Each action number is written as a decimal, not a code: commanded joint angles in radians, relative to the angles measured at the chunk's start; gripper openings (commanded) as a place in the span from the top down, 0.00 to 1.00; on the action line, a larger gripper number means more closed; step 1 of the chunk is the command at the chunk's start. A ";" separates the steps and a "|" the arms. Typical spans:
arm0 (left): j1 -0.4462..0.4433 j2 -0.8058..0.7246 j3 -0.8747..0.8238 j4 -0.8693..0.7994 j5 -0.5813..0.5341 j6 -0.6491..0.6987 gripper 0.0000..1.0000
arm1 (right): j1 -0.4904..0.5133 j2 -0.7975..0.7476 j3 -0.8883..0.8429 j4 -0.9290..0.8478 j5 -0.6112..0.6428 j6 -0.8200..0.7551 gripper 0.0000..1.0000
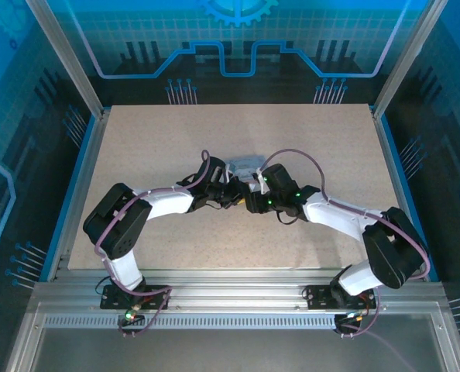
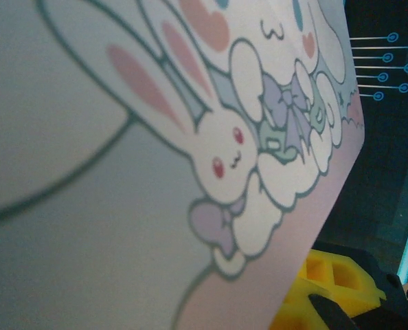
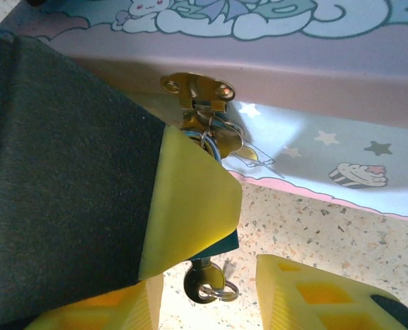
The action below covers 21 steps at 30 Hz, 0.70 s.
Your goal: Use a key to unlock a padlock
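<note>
1. Bluish padlock (image 3: 221, 137) hangs from the tin box's (image 3: 327, 148) brass hasp (image 3: 196, 88), and the key's (image 3: 202, 282) ringed head shows just below.
2. We see the right gripper's (image 1: 255, 201) fingers (image 3: 307, 295) spread, one on each side of the key.
3. The left gripper (image 1: 230, 194) sits close against the lid, and we cannot tell how its fingers stand.
4. From above, both arms bend inward over the table (image 1: 176, 139).

pastel cartoon-printed tin box (image 3: 314, 155) glossy, smooth; gold metal hasp (image 3: 197, 89) shiny; speckled beige surface (image 3: 341, 234) matt, grainy; yellow claw fingers (image 3: 314, 295) smooth plastic.
</note>
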 commanded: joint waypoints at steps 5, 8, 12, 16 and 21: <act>0.006 -0.047 0.023 0.032 0.044 -0.006 1.00 | 0.028 0.015 0.029 -0.019 0.033 -0.027 0.64; 0.006 -0.047 0.021 0.033 0.043 -0.005 1.00 | 0.029 0.018 0.053 -0.021 0.028 -0.031 0.67; 0.005 -0.047 0.020 0.039 0.043 -0.008 1.00 | 0.031 0.026 0.061 -0.023 0.023 -0.034 0.74; 0.006 -0.049 0.019 0.035 0.042 -0.004 1.00 | 0.031 0.027 0.056 -0.016 0.003 -0.040 0.91; 0.006 -0.048 0.011 0.034 0.041 -0.004 1.00 | 0.030 0.026 0.040 0.008 -0.021 -0.039 1.00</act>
